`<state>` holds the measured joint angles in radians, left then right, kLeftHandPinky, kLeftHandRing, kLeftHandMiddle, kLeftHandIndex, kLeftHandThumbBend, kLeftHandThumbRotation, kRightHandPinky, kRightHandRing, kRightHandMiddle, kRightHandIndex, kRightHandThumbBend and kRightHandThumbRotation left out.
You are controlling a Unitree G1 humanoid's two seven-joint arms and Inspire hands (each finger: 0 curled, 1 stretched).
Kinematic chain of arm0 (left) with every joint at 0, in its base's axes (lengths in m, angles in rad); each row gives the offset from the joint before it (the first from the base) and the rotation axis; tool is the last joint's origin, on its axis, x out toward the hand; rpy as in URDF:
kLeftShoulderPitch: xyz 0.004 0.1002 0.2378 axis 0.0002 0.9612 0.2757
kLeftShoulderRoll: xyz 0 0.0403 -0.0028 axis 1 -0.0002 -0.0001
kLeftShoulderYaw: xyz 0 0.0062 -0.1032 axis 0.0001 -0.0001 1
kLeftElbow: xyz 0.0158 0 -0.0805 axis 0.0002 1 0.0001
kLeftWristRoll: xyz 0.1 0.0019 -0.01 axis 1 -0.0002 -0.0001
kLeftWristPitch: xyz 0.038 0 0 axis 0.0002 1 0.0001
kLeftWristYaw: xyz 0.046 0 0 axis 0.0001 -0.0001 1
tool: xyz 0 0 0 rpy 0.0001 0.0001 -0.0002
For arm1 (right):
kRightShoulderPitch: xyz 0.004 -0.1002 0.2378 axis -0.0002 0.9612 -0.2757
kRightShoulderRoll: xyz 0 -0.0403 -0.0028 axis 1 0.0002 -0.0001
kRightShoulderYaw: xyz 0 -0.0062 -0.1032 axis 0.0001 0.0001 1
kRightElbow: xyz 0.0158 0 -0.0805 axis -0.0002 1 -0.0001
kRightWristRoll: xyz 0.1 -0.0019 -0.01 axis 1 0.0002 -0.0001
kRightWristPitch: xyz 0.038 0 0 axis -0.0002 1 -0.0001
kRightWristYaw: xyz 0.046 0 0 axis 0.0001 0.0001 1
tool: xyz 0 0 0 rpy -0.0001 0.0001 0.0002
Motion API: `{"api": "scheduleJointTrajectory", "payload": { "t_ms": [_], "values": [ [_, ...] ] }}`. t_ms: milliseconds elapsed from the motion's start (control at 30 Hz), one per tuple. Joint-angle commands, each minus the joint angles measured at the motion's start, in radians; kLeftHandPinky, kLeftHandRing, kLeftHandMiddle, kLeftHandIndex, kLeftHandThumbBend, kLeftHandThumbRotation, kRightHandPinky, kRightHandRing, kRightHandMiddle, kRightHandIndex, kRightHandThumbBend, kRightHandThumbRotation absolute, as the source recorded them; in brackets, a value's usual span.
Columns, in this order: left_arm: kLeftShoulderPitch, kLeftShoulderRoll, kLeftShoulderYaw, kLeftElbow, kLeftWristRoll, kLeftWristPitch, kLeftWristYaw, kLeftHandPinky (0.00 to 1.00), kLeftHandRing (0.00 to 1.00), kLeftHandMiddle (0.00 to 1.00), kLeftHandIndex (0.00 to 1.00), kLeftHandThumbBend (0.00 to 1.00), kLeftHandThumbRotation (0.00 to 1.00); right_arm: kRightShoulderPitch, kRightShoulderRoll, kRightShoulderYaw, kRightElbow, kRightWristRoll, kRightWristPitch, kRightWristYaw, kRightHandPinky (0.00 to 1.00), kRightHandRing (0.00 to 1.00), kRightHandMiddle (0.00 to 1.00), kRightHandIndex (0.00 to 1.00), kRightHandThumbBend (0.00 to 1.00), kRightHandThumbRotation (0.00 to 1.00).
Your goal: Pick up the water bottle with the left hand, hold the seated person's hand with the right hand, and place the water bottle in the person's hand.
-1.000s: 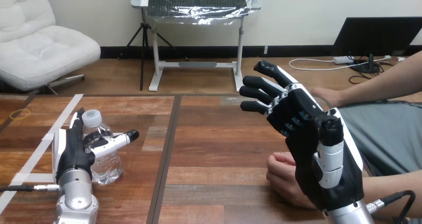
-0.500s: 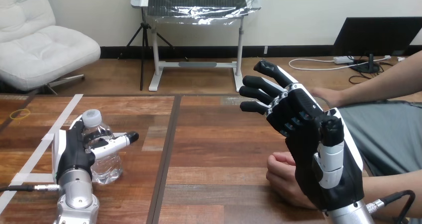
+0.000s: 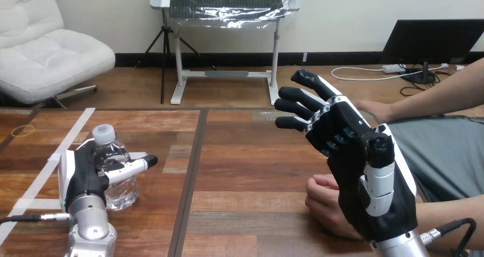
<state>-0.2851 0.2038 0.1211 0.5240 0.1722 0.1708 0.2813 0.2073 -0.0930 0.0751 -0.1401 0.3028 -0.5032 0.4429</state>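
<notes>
Left hand (image 3: 81, 176) sits against the water bottle (image 3: 113, 153), grip can't tell, so wrap mid-body firmly before lifting; right hand (image 3: 357, 160) is splayed wide, empty, over the person's hand (image 3: 321, 203).

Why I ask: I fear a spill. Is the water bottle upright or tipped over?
Upright. The water bottle stands on the table, white cap on top, with the left hand curled round its body.

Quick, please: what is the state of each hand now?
Left hand: still closing round the water bottle.
Right hand: open, fingers straight, holding nothing.
</notes>
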Motion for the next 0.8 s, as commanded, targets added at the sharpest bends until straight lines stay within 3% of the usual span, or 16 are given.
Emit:
{"api": "scheduleJointTrajectory", "payload": {
  "t_ms": [0,433,767],
  "values": [
    [-0.039,-0.005,-0.012,0.005,0.023,0.002,0.035,0.46,0.58,0.62,0.63,0.86,0.00,-0.035,0.002,-0.009,-0.031,0.010,-0.019,0.000,0.75,0.82,0.83,0.87,0.77,1.00],
    [-0.045,-0.007,-0.023,0.040,0.039,-0.045,0.094,0.30,0.38,0.44,0.48,0.76,0.00,-0.036,0.002,-0.010,-0.029,0.010,-0.021,0.001,0.75,0.81,0.83,0.87,0.77,1.00],
    [-0.041,-0.006,-0.024,0.053,0.041,-0.084,0.104,0.26,0.35,0.41,0.45,0.74,0.00,-0.036,0.003,-0.010,-0.029,0.011,-0.020,0.000,0.75,0.82,0.83,0.87,0.78,1.00]
  ]
}}
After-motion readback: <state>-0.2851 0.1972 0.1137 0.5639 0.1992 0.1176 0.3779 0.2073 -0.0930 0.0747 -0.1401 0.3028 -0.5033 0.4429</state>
